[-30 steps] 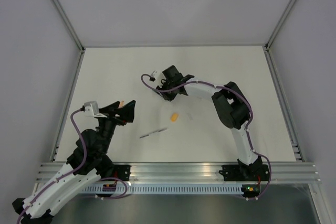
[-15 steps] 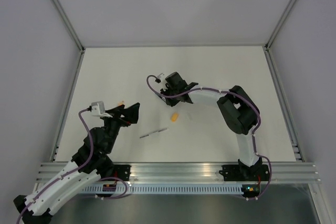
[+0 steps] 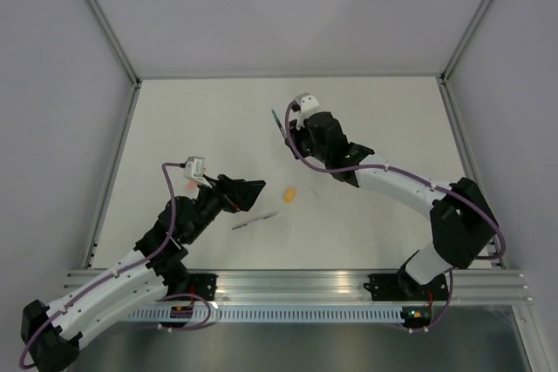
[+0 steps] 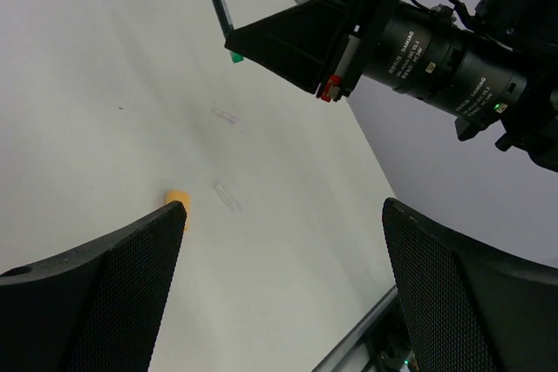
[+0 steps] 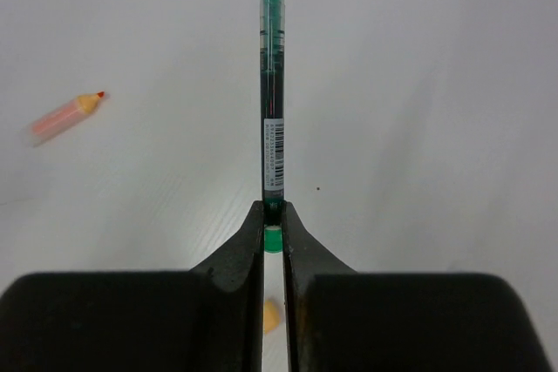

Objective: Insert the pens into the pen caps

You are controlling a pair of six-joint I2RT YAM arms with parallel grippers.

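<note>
right gripper (image 5: pixel 273 215): clamped on green pen (image 5: pixel 273 119)
left gripper (image 4: pixel 283 215): spread wide, empty, near orange cap (image 4: pixel 177 198)
grey pen (image 3: pixel 255 220): flat on table (image 3: pixel 192 119), beside left gripper

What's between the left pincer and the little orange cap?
Nothing. In the top view the table between the left pincer and the orange cap is bare; the grey pen lies nearer the arms.

Top: overhead, whole tabletop (image 3: pixel 200 119).
Left wrist: low, facing right arm (image 4: pixel 436 41).
Right wrist: close, downward.
Shared: orange cap (image 3: pixel 289 193).
</note>
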